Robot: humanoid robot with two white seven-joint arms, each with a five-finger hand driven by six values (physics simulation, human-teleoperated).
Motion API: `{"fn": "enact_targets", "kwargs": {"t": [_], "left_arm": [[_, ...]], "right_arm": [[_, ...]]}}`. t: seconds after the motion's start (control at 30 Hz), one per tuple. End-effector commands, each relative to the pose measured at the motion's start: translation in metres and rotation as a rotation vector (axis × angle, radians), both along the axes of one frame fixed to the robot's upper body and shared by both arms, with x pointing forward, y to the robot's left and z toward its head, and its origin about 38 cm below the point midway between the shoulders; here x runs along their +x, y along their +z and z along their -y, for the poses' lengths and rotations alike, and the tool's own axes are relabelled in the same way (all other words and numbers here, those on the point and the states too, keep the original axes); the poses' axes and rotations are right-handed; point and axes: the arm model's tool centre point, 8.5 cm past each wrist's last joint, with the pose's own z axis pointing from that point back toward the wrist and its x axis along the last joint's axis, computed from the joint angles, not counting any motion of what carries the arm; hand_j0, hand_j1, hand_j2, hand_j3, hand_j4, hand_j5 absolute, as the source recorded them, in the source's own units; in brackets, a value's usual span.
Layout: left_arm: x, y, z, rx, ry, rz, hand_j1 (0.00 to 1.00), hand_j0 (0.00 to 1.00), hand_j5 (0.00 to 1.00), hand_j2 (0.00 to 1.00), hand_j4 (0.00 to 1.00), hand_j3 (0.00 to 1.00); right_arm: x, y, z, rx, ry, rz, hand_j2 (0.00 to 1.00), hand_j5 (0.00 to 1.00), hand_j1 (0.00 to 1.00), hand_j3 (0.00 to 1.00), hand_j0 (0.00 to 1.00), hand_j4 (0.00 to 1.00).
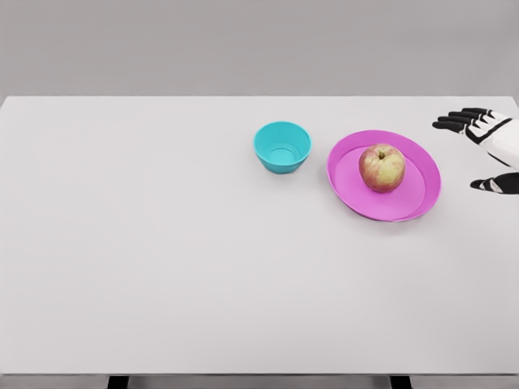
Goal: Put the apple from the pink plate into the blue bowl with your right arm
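The apple (382, 167) sits in the middle of the pink plate (422, 203), upright with its stem dimple facing up, so the task's thing has not left its starting place. The plate lies flat on the white worktop (162, 259), right of centre. Just to its left, apart from it by a narrow strip of bare surface, stands the blue bowl (282, 146), open side up and holding nothing, ready to receive the fruit.

The right robot hand (486, 150) comes in at the right edge of the head view, beside the plate but not touching it or the apple. Its dark fingers (458, 120) are spread and point leftward toward the plate, while what looks like the thumb (495, 185) shows lower down, well separated from them; the palm is cut off by the frame edge, so this reading is somewhat uncertain. That wide opening holds nothing and suits a grasp around the sides of a round fruit, which suggests the approach step is in hand.

The bowl being close by on the far side of the plate means the carry would be short: over the plate's low rim and down into the bowl. The left arm is not visible.
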Motion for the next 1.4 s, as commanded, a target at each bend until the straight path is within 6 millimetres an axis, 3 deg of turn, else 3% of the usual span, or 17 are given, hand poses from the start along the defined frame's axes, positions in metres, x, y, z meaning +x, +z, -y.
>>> {"fn": "enact_targets", "kwargs": {"t": [0.0, 0.1, 0.17, 0.23, 0.3, 0.4, 0.5, 0.6, 0.67, 0.9, 1.2, 1.37], "left_arm": [[0.000, 0.000, 0.000, 0.000, 0.000, 0.000, 1.00, 1.00, 1.00, 1.00, 1.00, 1.00], [0.001, 0.000, 0.000, 0.000, 0.000, 0.002, 1.00, 1.00, 1.00, 1.00, 1.00, 1.00], [0.000, 0.000, 0.000, 0.000, 0.000, 0.000, 1.00, 1.00, 1.00, 1.00, 1.00, 1.00], [0.001, 0.000, 0.000, 0.000, 0.000, 0.002, 1.00, 1.00, 1.00, 1.00, 1.00, 1.00], [0.001, 0.000, 0.000, 0.000, 0.000, 0.002, 1.00, 1.00, 1.00, 1.00, 1.00, 1.00], [0.001, 0.000, 0.000, 0.000, 0.000, 0.002, 1.00, 1.00, 1.00, 1.00, 1.00, 1.00], [0.001, 0.000, 0.000, 0.000, 0.000, 0.002, 1.00, 1.00, 1.00, 1.00, 1.00, 1.00], [0.000, 0.000, 0.000, 0.000, 0.000, 0.000, 1.00, 1.00, 1.00, 1.00, 1.00, 1.00], [0.000, 0.000, 0.000, 0.000, 0.000, 0.000, 1.00, 1.00, 1.00, 1.00, 1.00, 1.00], [0.000, 0.000, 0.000, 0.000, 0.000, 0.000, 1.00, 1.00, 1.00, 1.00, 1.00, 1.00], [0.001, 0.000, 0.000, 0.000, 0.000, 0.002, 1.00, 1.00, 1.00, 1.00, 1.00, 1.00], [0.001, 0.000, 0.000, 0.000, 0.000, 0.002, 1.00, 1.00, 1.00, 1.00, 1.00, 1.00]], "right_arm": [[0.000, 0.001, -0.001, 0.002, 0.002, 0.002, 1.00, 1.00, 1.00, 1.00, 1.00, 1.00], [0.003, 0.002, 0.003, 0.011, -0.012, 0.007, 1.00, 1.00, 1.00, 1.00, 1.00, 1.00], [0.009, -0.011, 0.028, 0.019, -0.094, -0.027, 1.00, 1.00, 1.00, 1.00, 1.00, 1.00], [0.020, -0.015, 0.026, 0.023, -0.098, -0.039, 1.00, 1.00, 1.00, 1.00, 1.00, 1.00], [0.030, -0.019, 0.025, -0.085, -0.070, -0.157, 1.00, 1.00, 1.00, 1.00, 1.00, 1.00], [0.047, -0.013, 0.012, -0.209, -0.011, -0.277, 1.00, 1.00, 1.00, 1.00, 1.00, 1.00], [0.068, -0.002, -0.002, -0.178, 0.001, -0.244, 1.00, 1.00, 1.00, 1.00, 1.00, 1.00], [0.098, -0.012, -0.022, -0.160, 0.019, -0.281, 1.00, 1.00, 1.00, 1.00, 1.00, 1.00], [0.106, -0.021, -0.038, -0.165, 0.045, -0.304, 1.00, 1.00, 1.00, 1.00, 1.00, 1.00], [0.124, -0.036, -0.061, -0.169, 0.071, -0.349, 1.00, 1.00, 1.00, 1.00, 1.00, 1.00], [0.127, -0.045, -0.080, -0.192, 0.108, -0.367, 1.00, 1.00, 1.00, 1.00, 1.00, 1.00], [0.130, -0.051, -0.078, -0.200, 0.097, -0.386, 1.00, 1.00, 1.00, 1.00, 1.00, 1.00]]}}
